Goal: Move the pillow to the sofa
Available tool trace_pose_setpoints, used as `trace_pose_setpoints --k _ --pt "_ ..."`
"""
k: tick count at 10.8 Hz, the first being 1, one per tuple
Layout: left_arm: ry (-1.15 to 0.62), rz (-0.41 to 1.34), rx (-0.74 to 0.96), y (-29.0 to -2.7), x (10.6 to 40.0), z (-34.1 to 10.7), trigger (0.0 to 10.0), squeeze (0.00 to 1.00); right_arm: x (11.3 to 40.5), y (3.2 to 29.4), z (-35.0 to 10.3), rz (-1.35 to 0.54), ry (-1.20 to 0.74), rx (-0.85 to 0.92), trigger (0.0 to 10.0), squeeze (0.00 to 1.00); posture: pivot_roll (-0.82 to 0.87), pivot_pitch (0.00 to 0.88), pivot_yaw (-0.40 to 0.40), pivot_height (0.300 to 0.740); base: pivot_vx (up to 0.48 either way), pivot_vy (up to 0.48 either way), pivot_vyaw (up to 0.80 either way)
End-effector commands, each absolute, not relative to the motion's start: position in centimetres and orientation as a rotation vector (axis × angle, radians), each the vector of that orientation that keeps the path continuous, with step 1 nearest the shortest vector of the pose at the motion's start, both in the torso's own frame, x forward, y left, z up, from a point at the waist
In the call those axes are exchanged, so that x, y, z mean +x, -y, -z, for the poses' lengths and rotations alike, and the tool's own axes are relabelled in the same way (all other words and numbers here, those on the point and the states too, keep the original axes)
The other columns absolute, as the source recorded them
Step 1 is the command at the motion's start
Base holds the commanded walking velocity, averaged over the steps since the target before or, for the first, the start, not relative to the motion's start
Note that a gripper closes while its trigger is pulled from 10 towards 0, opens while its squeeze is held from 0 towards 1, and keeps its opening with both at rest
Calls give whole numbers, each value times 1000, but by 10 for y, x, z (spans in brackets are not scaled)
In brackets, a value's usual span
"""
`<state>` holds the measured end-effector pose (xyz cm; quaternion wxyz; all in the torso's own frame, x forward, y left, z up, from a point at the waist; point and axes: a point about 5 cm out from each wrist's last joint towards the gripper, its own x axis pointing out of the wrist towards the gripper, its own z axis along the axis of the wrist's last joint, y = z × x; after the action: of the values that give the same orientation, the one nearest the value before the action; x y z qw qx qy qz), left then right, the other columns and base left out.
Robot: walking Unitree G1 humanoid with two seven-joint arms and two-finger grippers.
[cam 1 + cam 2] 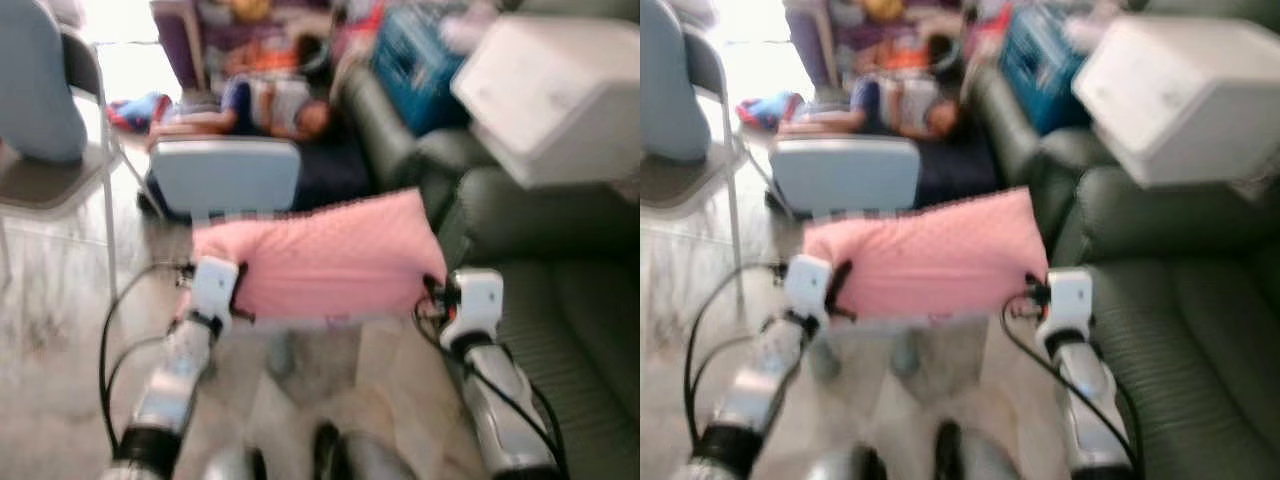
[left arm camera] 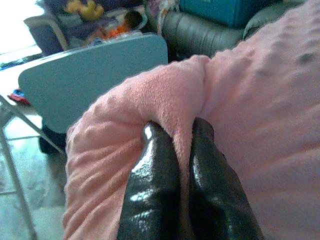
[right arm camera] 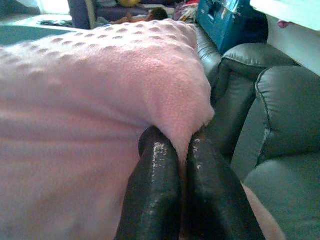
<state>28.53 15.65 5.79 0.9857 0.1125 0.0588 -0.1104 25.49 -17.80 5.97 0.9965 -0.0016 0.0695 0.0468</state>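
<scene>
Both jaws clenched on opposite corners, the left gripper (image 2: 182, 150) and right gripper (image 3: 182, 145) carry the dimpled pink fleece pillow (image 1: 325, 255) stretched level above the floor, beside the dark green leather sofa (image 1: 570, 300), likely to prevent sagging.

To the right gripper's (image 1: 432, 292) right, bare sofa (image 1: 575, 330) seat is lying open; a white box (image 1: 560, 95) is sitting beyond, a blue-backed chair (image 1: 225, 172) is standing ahead.
</scene>
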Motion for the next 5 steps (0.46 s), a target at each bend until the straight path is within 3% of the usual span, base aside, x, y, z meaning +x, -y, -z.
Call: trace_pose_setpoints --k 1,5 --pt "-107 216 224 -159 286 -61 10000 0 257 185 -63 -59 -127 -13 10000 0 -68 50 -41 740 0 0 0" --pt "-104 222 227 -158 287 -62 10000 0 257 184 -63 -59 -136 -14 10000 0 -72 55 -40 740 0 0 0"
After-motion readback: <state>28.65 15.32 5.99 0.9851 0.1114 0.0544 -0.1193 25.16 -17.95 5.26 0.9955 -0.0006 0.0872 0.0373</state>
